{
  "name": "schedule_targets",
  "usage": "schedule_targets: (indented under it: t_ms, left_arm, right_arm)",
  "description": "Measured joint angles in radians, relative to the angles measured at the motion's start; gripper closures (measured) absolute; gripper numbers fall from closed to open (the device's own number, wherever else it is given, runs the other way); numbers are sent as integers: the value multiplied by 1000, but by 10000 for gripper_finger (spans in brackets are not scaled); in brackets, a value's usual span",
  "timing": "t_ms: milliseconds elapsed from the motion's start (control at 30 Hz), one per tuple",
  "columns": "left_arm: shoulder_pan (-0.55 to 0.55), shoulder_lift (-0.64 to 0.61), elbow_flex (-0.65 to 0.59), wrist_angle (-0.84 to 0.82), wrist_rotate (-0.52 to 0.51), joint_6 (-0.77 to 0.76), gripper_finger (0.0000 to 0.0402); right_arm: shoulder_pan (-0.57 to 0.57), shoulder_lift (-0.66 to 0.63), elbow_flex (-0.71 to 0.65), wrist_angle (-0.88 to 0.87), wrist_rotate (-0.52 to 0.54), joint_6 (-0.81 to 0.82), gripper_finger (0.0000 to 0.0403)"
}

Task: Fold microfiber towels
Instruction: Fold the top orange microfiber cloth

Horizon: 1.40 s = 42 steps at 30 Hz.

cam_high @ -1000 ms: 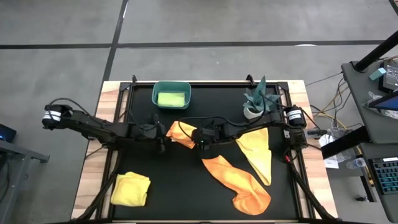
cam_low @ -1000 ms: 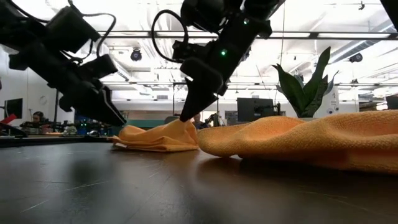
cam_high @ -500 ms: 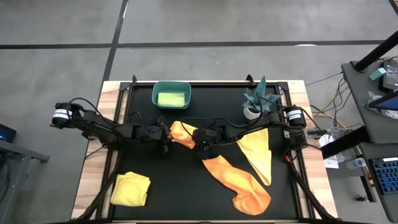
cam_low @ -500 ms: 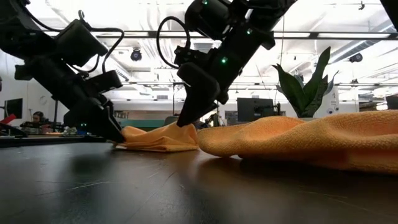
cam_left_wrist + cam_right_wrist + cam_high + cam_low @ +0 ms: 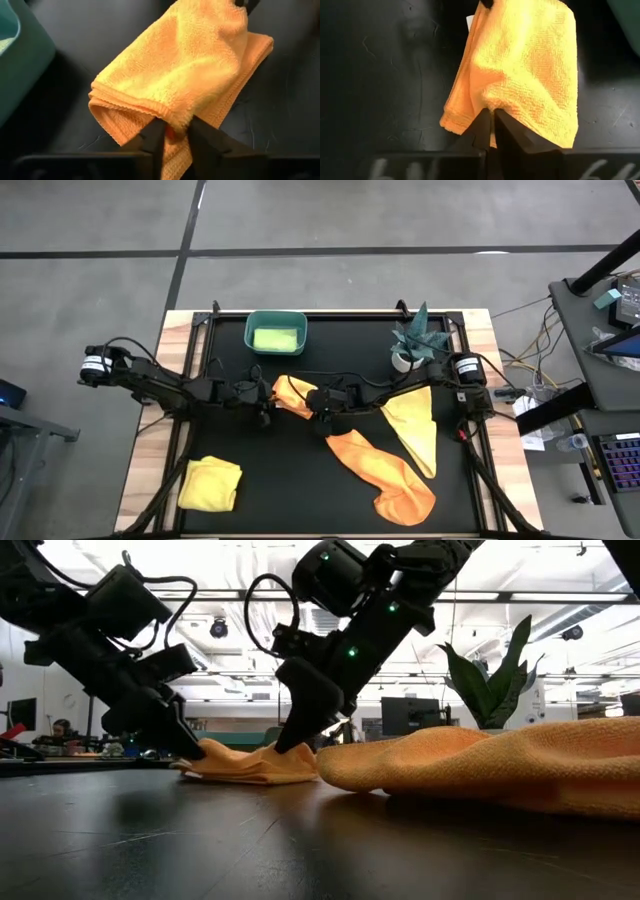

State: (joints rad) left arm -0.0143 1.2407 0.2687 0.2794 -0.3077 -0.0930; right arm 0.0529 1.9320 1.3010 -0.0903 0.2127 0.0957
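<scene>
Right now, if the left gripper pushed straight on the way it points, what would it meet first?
The left gripper is already pinching the folded orange microfiber towel, so that comes first. Beyond it, the right gripper grips the far edge, though depth is unclear.

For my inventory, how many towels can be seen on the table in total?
5: a small orange towel mid-table between both grippers, a long orange towel in front, a yellow towel right, a folded yellow towel front left, a green towel in the bin. More may be hidden.
</scene>
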Motion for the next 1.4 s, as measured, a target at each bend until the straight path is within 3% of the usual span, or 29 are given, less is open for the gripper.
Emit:
schedule_targets:
  t_ms: [100, 300, 633, 833, 1200, 1400]
  left_arm:
    - [0, -6, 0, -6, 0, 11, 393]
    - [0, -51, -1, -51, -21, 56, 392]
    - [2, -79, -16, -96, -189, 23, 392]
    - [1, -79, -16, -121, -196, -6, 388]
    - [1, -178, 18, -322, -169, -27, 313]
    - [1, -270, 27, -456, -161, -32, 281]
  right_arm:
    - [1, -2, 0, -1, 0, -3, 392]
    - [13, -21, 0, 0, -11, -26, 394]
    - [26, -16, 0, 129, -117, -62, 394]
    - [25, -23, 0, 124, -116, -81, 394]
    - [25, -36, 1, 99, -106, -97, 391]
    - [15, -36, 3, 109, -105, -97, 352]
